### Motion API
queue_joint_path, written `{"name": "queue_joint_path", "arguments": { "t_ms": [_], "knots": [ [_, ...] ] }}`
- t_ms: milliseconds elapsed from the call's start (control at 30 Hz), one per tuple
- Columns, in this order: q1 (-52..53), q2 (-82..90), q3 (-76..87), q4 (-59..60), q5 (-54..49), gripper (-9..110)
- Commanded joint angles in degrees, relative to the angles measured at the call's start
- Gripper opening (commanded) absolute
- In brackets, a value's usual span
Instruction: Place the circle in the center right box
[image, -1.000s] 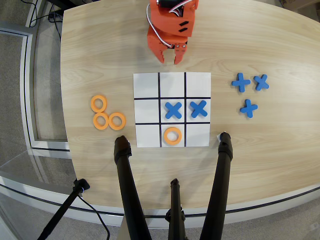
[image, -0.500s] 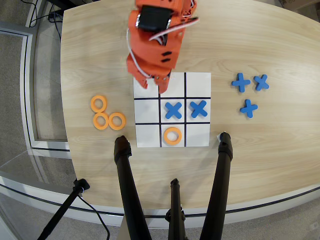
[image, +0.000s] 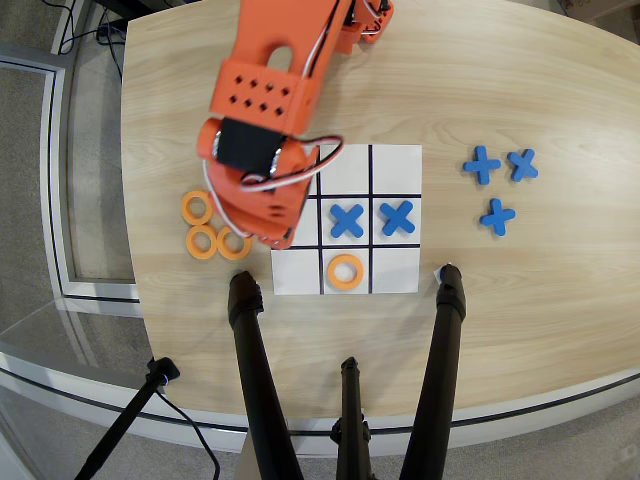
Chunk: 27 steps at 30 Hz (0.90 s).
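The orange arm (image: 262, 120) reaches from the far edge of the wooden counter (image: 520, 300) toward its left side, its bulky wrist hanging over the left column of the white grid sheet (image: 396, 160) and the bare wood just beside it. The claw itself is hidden under the arm's body in the overhead view, so whether it is spread or pressed together cannot be told. Near the counter's left edge lie three orange rings: one circle (image: 197, 207) clear of the arm, a second (image: 202, 243) just below it, and a third (image: 231, 243) partly covered by the wrist. A fourth ring (image: 345, 271) sits in the bottom middle cell of the grid. Two blue crosses occupy the centre cell (image: 347, 220) and the center right box (image: 397, 217). Three more blue crosses (image: 497, 182) lie loose toward the counter's right edge, well apart from the sheet. Black tripod legs (image: 258, 380) cross the near edge
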Motion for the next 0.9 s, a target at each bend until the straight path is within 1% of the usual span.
{"name": "queue_joint_path", "arguments": {
  "t_ms": [0, 433, 867],
  "knots": [
    [1.1, -4.7, -6.8, -0.6, 0.4, 13],
    [4.9, -22.1, -21.4, -0.5, -0.2, 13],
    [6.1, -30.9, -26.6, -0.4, -0.3, 13]
  ]
}}
